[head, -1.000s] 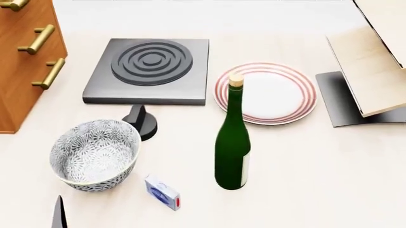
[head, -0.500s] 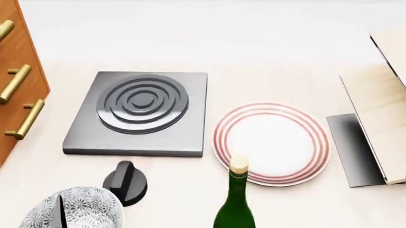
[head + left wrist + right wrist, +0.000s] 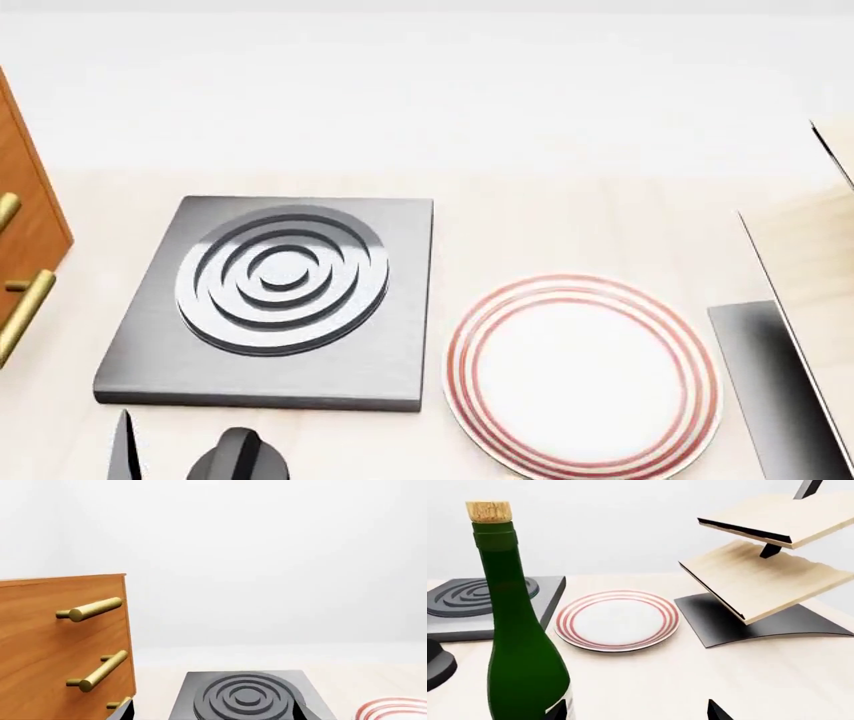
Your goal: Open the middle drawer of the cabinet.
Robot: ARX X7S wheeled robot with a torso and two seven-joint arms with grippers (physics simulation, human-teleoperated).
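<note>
middle drawer (image 3: 73, 665) shut, ahead of left tool, untouched

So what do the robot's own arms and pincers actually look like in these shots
Very little of them shows. In the head view only a thin, dark, pointed blade of the left pincer pokes up at the lower edge. In the right wrist view two black pointed fingertips of the right pincer show. No arm links, cables or markings are visible.
</note>
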